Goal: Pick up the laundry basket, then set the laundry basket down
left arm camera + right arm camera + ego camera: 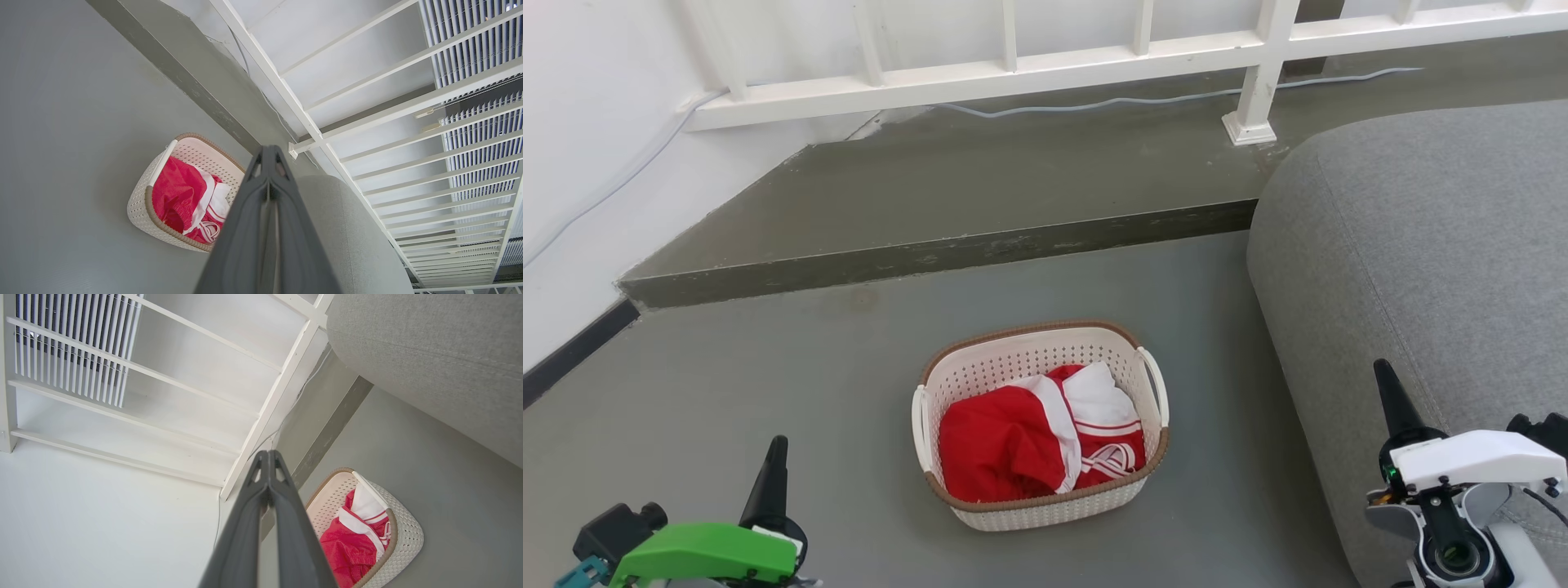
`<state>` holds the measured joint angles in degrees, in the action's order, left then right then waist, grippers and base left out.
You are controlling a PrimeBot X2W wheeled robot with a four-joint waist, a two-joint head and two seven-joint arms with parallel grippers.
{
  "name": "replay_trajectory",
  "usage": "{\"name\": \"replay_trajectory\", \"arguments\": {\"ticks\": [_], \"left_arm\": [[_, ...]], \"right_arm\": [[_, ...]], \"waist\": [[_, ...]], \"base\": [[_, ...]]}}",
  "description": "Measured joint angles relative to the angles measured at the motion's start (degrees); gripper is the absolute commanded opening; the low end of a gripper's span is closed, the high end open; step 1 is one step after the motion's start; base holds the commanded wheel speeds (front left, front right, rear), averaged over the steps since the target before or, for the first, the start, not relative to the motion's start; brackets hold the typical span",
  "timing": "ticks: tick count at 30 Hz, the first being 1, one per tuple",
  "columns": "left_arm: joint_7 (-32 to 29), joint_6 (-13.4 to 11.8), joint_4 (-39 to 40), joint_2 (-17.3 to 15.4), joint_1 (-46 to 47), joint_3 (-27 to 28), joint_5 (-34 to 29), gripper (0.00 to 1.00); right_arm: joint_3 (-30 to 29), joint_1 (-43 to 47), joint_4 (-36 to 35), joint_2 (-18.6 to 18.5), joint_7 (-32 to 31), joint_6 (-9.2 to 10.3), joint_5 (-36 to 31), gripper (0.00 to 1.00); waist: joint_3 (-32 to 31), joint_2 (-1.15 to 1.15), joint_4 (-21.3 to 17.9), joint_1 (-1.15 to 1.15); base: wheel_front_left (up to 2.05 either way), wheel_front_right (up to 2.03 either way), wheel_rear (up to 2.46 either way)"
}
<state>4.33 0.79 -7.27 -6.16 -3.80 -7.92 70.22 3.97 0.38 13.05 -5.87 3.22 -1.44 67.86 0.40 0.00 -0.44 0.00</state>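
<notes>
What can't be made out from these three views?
Head view: the basket floor, covered by the clothing.
Head view: the sofa, cut off by the right and bottom edges.
Left wrist view: one basket handle, behind the shut left end effector.
Right wrist view: the basket's lower-left part, behind the shut right end effector and cut off by the bottom edge.

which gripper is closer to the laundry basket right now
Left. The left gripper is off the left side of the laundry basket, not touching; the right gripper is farther, over the grey sofa.
</notes>
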Motion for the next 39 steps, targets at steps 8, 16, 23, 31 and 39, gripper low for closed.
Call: {"name": "replay_trajectory", "arguments": {"ticks": [8, 16, 23, 31, 39], "left_arm": [[-0.91, 0.94, -1.4, 0.0, 1.22, 1.1, 5.2, 0.0], [-2.25, 2.29, -2.68, 0.0, 2.14, 2.42, 10.9, 0.0], [-3.3, 3.26, -3.74, 0.0, 3.03, 3.56, 15.41, 0.0], [-4.3, 4.28, -5.01, 0.0, 4.1, 4.52, 19.93, 0.0], [-5.34, 5.19, -6.17, 0.01, 5.32, 5.91, 25.7, 0.0]], "right_arm": [[-1.54, -0.29, 0.4, 0.1, -1.29, -0.94, 5.64, 0.0], [-3.03, -1.25, 0.71, 0.36, -2.37, -1.98, 10.96, 0.0], [-4.31, -1.53, 1.09, 0.45, -3.37, -2.77, 15.92, 0.0], [-5.6, -2.42, 1.38, 0.56, -4.57, -3.83, 20.69, 0.0], [-7.14, -2.81, 1.85, 0.73, -5.83, -4.63, 26.14, 0.0]], "waist": [[-0.04, 0.0, 0.08, 0.0], [-0.07, 0.0, 0.17, 0.0], [-0.11, 0.0, 0.25, 0.0], [-0.14, 0.0, 0.32, 0.0], [-0.18, 0.0, 0.41, 0.0]], "base": [[0.0, 0.0, 0.0], [0.0, 0.0, 0.0], [0.0, 0.0, 0.0], [0.0, 0.0, 0.0], [0.0, 0.0, 0.0]]}}
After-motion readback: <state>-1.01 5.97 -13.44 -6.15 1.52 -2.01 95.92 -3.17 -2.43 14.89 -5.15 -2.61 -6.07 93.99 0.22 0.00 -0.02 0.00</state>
